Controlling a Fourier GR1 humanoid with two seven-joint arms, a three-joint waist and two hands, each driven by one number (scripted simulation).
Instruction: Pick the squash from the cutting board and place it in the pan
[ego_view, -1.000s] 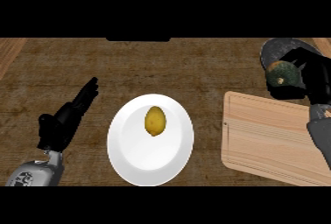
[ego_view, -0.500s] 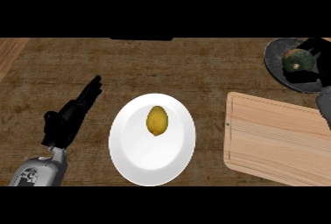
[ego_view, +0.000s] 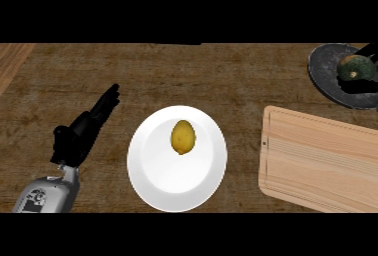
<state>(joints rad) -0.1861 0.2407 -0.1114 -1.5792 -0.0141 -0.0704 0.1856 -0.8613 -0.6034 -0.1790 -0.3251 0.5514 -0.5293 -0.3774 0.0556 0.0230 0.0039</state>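
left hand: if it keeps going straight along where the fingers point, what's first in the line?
Probably nothing. The left hand points up and slightly right over bare counter; that line passes left of the white plate, free to the picture's top.

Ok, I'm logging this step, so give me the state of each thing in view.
Squash: lying in the pan, off the board.
Pan: on the counter, far right, holds the squash.
Board: bare.
Plate: holds a lemon.
Lemon: lying on the plate.
Left hand: open, resting left of the plate.
Right hand: not clearly visible.
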